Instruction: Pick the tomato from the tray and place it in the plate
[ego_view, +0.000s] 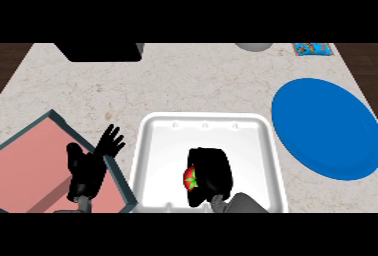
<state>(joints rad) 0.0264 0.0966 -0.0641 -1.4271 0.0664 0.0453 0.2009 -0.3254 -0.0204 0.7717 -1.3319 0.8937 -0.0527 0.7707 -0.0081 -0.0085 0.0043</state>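
A red tomato (190, 179) with a green stem lies in the white tray (159, 150) near its front. Only its left edge shows. My right hand (210, 172) is over it, fingers curled round it and hiding most of it. The blue plate (322, 127) lies on the counter to the right of the tray, with nothing on it. My left hand (94, 162) rests open, fingers up, left of the tray above the pink box's edge.
A pink box (37, 165) with grey walls sits at the left, close to the tray. A black object (103, 51) is at the far left back. A grey round thing (255, 46) and a blue packet (314, 48) lie at the back right.
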